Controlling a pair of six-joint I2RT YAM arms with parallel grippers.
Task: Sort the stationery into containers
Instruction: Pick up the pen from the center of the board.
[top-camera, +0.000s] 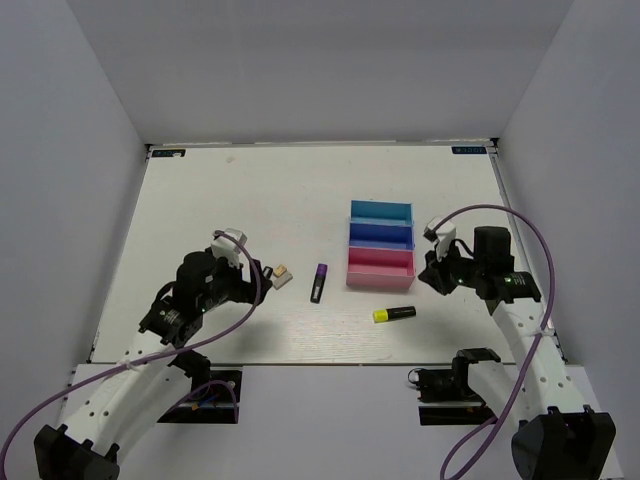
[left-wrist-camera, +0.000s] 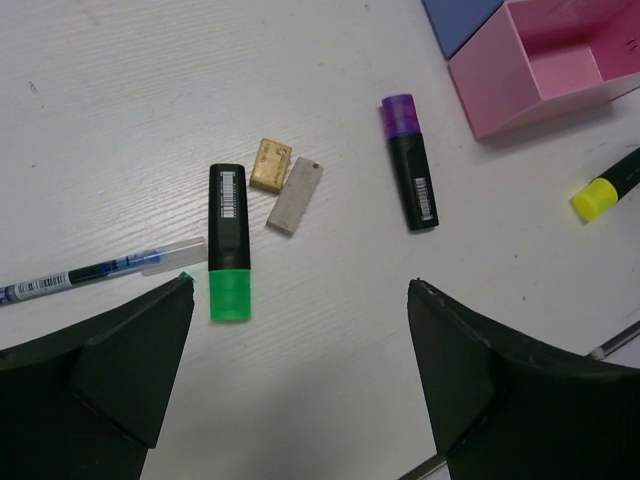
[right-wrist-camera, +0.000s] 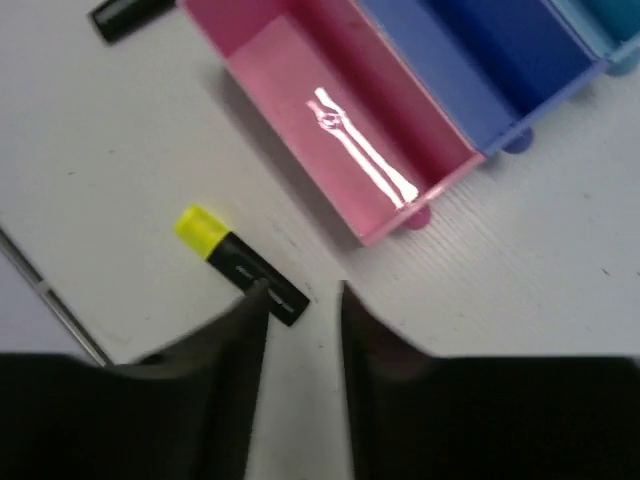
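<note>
The left gripper (left-wrist-camera: 300, 290) is hovering wide open, empty, over the green highlighter (left-wrist-camera: 229, 243), tan eraser (left-wrist-camera: 271, 164) and whitish eraser (left-wrist-camera: 296, 196). It should probably be centring on one item, clear of its neighbours. The right gripper (right-wrist-camera: 303, 293) is slightly open, empty, beside the yellow highlighter (right-wrist-camera: 240, 265), just near of the pink tray (right-wrist-camera: 280, 60). The white surface (top-camera: 250, 190) is sitting between plain pale walls (top-camera: 320, 70).

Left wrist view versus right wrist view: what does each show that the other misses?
Only left wrist: a green highlighter, a blue pen, the tan eraser, the whitish eraser, the purple marker in full. Only right wrist: the cyan tray, just its corner. Both: the yellow highlighter, pink tray and blue tray; perhaps the marker's black end.
</note>
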